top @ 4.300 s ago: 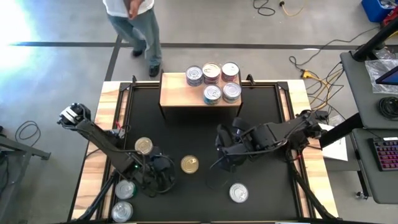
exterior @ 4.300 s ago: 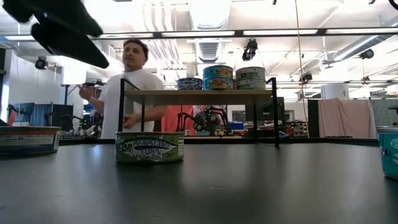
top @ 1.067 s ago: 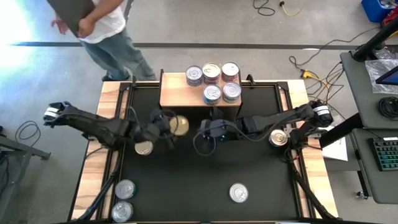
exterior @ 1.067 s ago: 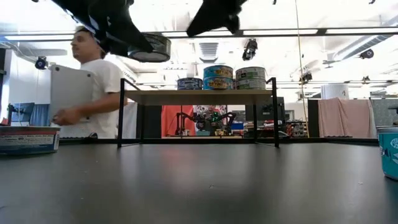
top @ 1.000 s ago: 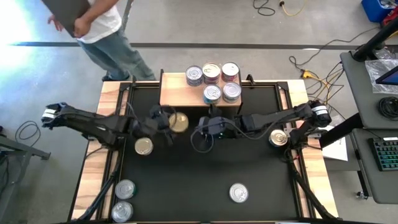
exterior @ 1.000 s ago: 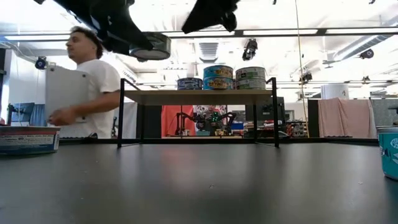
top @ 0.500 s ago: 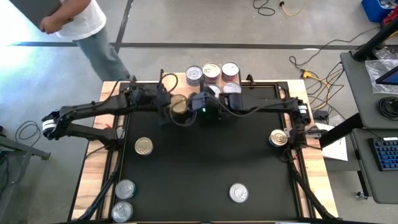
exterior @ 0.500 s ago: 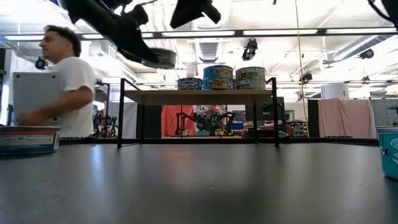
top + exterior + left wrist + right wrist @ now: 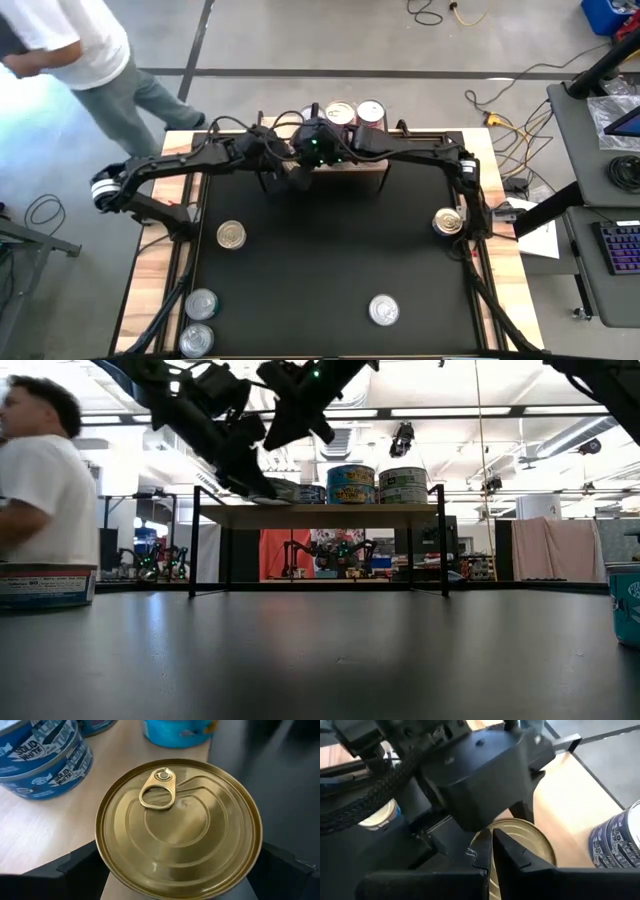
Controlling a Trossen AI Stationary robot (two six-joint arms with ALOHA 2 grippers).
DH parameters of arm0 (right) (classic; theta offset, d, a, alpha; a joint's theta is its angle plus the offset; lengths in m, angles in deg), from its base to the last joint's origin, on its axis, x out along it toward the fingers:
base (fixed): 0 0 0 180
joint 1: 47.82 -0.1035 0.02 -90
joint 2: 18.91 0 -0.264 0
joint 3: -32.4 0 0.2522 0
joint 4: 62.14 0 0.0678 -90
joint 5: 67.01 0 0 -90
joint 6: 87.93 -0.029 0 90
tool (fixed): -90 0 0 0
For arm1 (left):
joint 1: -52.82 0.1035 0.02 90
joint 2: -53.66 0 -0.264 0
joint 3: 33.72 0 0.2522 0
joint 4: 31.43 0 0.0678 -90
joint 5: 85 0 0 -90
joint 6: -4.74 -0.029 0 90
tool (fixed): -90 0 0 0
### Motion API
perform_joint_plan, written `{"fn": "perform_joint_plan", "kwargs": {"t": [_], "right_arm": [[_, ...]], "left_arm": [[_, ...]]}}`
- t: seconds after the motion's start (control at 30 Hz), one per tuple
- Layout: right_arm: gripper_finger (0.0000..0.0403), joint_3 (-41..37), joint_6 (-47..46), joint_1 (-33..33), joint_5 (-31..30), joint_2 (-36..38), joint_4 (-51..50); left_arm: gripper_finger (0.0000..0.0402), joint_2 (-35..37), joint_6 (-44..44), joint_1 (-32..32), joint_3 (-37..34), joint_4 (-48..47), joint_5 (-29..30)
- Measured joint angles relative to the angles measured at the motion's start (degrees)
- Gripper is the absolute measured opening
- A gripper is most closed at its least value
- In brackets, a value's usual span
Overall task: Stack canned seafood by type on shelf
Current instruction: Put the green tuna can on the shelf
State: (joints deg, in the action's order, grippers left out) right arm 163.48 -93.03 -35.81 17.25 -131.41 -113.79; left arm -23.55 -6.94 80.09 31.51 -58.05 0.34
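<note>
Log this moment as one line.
left pincer: holds gold-lidded can over shelf | right pincer: shut, empty, beside it

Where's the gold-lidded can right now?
The gold-lidded can sits between the left gripper's fingers, over the shelf's far left part, beside the stacked blue tuna cans.

Both arms hide most of the shelf (image 9: 268, 172) from above.
</note>
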Motion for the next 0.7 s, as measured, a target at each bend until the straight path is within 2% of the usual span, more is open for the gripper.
{"fn": "perform_joint_plan", "kwargs": {"t": [0.4,0.57,0.7], "right_arm": [[0.0009,0.04,2.13,4.71,1.50,-2.64,-0.97],[0.0009,-0.11,1.84,6.42,1.52,-3.15,-1.92],[0.0009,-0.09,2.59,7.49,1.81,-3.11,-3.17]], "left_arm": [[0.0378,-6.22,3.26,0.39,8.60,-1.80,0.64],[0.0394,-8.46,3.57,0.44,10.57,-4.90,1.04],[0.0390,-8.63,4.34,0.37,10.77,-2.24,2.21]]}}
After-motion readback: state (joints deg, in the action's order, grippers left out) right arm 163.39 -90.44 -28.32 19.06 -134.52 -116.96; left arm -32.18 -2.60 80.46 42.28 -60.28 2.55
